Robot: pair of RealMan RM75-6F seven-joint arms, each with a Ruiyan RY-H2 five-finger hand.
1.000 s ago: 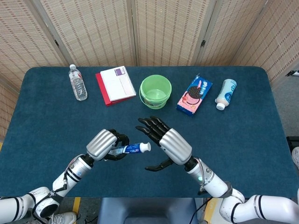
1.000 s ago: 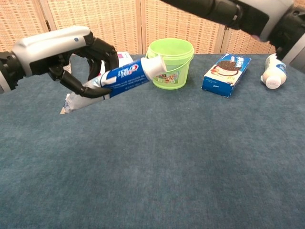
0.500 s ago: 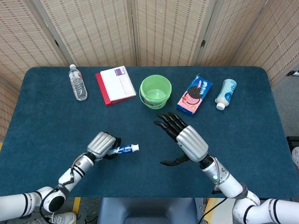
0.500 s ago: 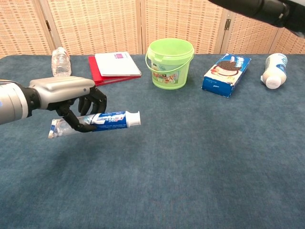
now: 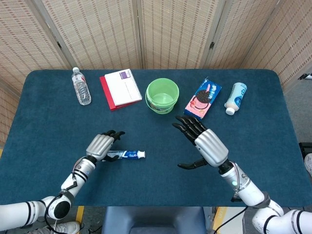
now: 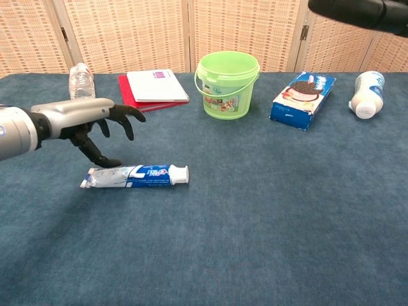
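Blue-and-white plastic toothpaste tube (image 6: 135, 176) lay flat on the dark blue cloth table (image 6: 268, 217), just below the left hand (image 6: 89, 124), whose spread fingers held nothing. It looked light and squashy; the stiffer white cap end (image 6: 180, 174) seemed the firmer hold. The right hand (image 5: 204, 143) hovered wide, well apart.

Left hand (image 5: 101, 145) low at about 8 o'clock of the head view, knuckles up, fingers (image 6: 121, 115) spread and loosely arched, empty, forearm running back toward 7 o'clock. Right hand (image 5: 204, 142) raised at about 4 o'clock, back upward, fingers (image 5: 187, 125) fanned toward 11 o'clock, thumb out toward 9 o'clock, holding nothing; forearm angling down toward 5 o'clock.
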